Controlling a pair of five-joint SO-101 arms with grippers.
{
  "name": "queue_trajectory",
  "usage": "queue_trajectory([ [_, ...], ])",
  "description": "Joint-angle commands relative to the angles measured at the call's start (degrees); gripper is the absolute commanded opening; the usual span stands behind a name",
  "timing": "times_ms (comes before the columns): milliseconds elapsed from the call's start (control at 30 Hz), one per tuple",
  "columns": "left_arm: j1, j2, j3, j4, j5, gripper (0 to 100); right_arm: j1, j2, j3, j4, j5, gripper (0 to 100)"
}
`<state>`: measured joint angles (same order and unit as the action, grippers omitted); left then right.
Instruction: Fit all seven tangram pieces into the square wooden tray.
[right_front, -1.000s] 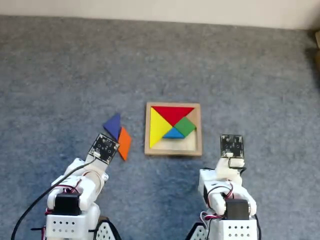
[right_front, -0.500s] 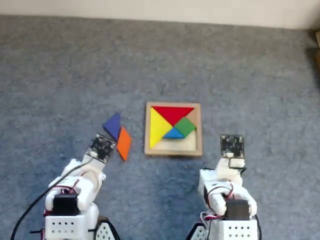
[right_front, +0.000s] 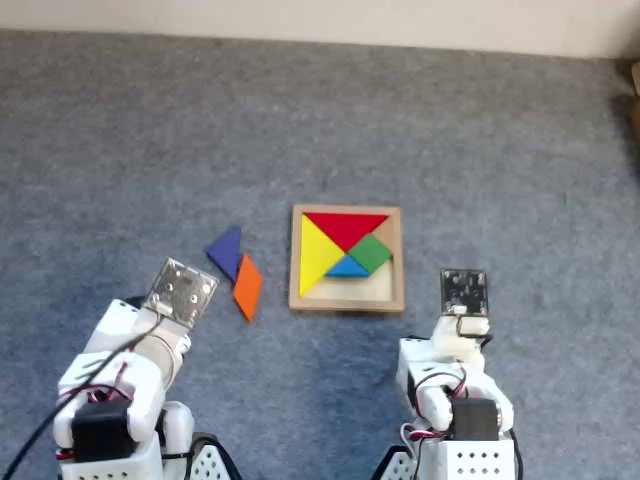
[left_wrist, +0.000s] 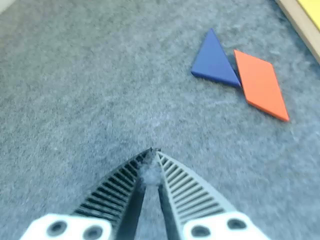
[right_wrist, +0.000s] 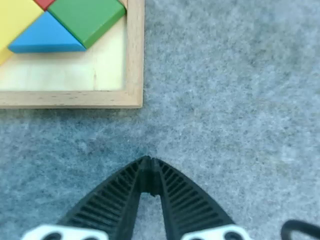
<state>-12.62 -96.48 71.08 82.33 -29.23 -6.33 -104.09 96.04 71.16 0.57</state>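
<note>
Since a second ago the left arm (right_front: 130, 370) has swung back toward the lower left of the high view, away from the two loose pieces; the right arm (right_front: 455, 390), the tray and all the pieces lie as they did.

Seven pieces can be counted. Five sit in the square wooden tray (right_front: 346, 306) at the centre of the frame: one red triangle (right_front: 345, 228) along its upper edge, one yellow triangle (right_front: 315, 255) along its left edge, one green square (right_front: 371, 253), one light blue triangle (right_front: 348, 267) and one small brownish triangle in its upper right corner. Two lie on the grey carpet (right_front: 450, 130) just left of the tray: one dark blue triangle (right_front: 227, 252) and one orange parallelogram (right_front: 247, 285), side by side and seemingly touching.

Bare wood shows as a strip along the tray's lower edge and in its lower right corner. Open carpet surrounds the tray on every side, and nothing stands between the loose pair and the tray's left rim.

In the left wrist view the left gripper (left_wrist: 151, 155) has its jaws closed on nothing, above bare carpet, well apart from the blue and orange pieces. The right gripper (right_wrist: 148, 162) is likewise closed and empty, near the tray's lower right corner. A pale strip (right_front: 300, 20) runs along the top of the frame.
</note>
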Motion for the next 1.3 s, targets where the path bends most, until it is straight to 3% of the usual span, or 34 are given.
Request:
queue_trajectory([
  [0,-0.3,13.6,-13.8,3.2,-0.6,4,0.6,-0.8,7.9,0.5,-0.2,0.5],
  [167,-0.1,34.1,-27.2,6.2,-0.5,7,0.6,-0.8,7.9,0.5,-0.2,0.5],
  [400,-0.2,51.1,-33.3,4.2,4.7,30,0.6,-0.8,7.9,0.5,-0.2,0.5],
  [933,5.2,74.4,-34.7,-17.9,4.8,27,0.6,-0.8,7.9,0.5,-0.2,0.5],
  [1033,5.4,79.9,-37.8,-18.9,5.4,27,0.6,-0.8,7.9,0.5,-0.2,0.5],
  [1267,6.3,91.4,-48.4,-18.6,16.2,27,0.6,-0.8,7.9,0.5,-0.2,0.5],
])
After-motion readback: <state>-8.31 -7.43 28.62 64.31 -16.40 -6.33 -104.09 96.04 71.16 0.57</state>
